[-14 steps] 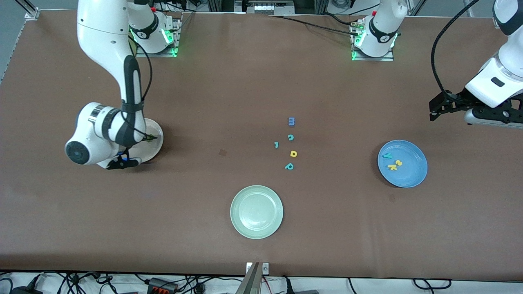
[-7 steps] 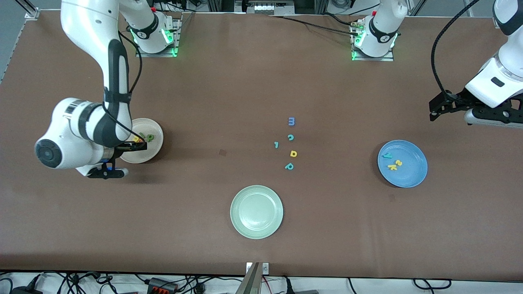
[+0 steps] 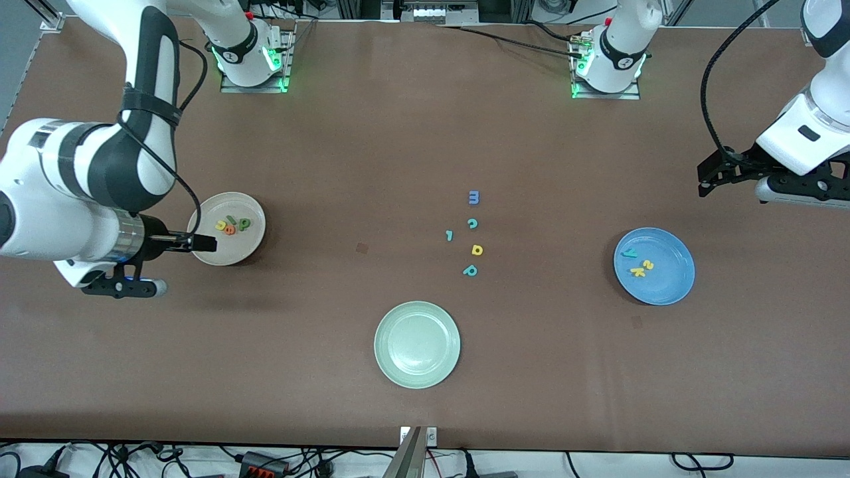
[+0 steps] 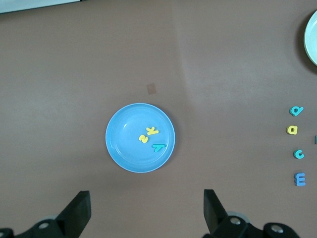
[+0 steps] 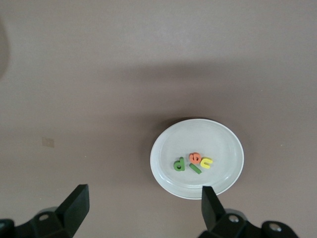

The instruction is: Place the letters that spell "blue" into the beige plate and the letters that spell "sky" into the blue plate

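Four letters, b (image 3: pixel 245 224), l (image 3: pixel 232 220), u (image 3: pixel 220 225) and e (image 3: pixel 230 230), lie in the beige plate (image 3: pixel 251 249). Beside that plate's rim the right tool (image 3: pixel 202 243) hangs spread and empty. Three more, s (image 3: pixel 648 265), k (image 3: pixel 638 271) and y (image 3: pixel 628 253), lie in the blue plate (image 3: pixel 674 285). Over bare table (image 3: pixel 332 166) near it the left tool (image 3: pixel 705 179) waits, spread and empty.

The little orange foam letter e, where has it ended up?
The orange foam letter e lies in the round beige plate toward the right arm's end of the table, touching the yellow u and beside the dark green l.
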`<action>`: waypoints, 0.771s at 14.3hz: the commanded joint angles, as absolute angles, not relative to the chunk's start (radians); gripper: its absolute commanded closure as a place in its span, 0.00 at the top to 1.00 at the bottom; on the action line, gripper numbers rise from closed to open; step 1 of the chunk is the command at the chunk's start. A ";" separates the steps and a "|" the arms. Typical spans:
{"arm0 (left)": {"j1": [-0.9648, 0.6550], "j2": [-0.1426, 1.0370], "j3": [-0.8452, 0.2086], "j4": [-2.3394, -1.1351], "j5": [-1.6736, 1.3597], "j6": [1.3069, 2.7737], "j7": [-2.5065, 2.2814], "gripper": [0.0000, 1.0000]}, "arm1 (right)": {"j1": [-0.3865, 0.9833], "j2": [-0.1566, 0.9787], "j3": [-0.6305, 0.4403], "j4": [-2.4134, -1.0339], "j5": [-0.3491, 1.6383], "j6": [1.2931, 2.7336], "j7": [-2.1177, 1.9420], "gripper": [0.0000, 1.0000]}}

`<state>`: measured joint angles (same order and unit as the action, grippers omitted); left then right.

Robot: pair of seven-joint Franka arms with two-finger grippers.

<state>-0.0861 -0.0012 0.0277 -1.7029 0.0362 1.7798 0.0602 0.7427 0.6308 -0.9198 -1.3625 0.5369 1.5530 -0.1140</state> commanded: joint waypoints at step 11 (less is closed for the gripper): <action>-0.091 0.015 0.031 -1.675 0.046 1.772 0.075 1.00 | 0.254 0.345 -0.223 -1.293 0.109 1.638 0.104 1.00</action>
<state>-0.0861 -0.0012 0.0277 -1.7028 0.0362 1.7798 0.0602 0.3868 0.4110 -0.3711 -1.2815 0.1615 1.6369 0.0697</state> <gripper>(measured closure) 0.000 0.000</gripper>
